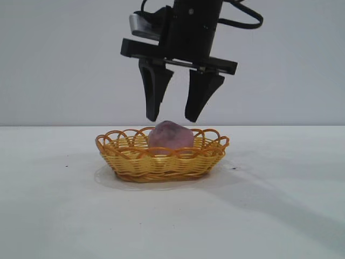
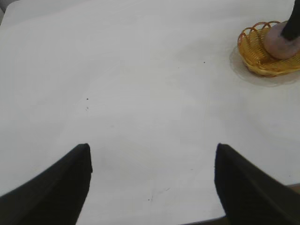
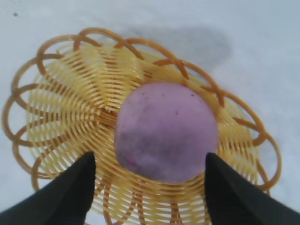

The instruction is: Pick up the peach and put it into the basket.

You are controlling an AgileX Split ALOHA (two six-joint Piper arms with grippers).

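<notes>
The pink-mauve peach (image 1: 170,135) lies inside the yellow wicker basket (image 1: 161,164) with the orange looped rim, near the table's middle. My right gripper (image 1: 173,119) hangs open and empty just above the peach, one finger on each side of its top, not touching it. In the right wrist view the peach (image 3: 166,131) rests in the basket (image 3: 65,108) between the spread fingers of that gripper (image 3: 149,157). My left gripper (image 2: 152,150) is open and empty over bare table, far from the basket (image 2: 255,51) and peach (image 2: 281,44). It does not show in the exterior view.
The white table (image 1: 59,205) stretches around the basket on all sides, with a plain wall behind. A few small dark specks (image 2: 87,99) mark the tabletop. One right-gripper finger (image 2: 294,23) shows above the peach in the left wrist view.
</notes>
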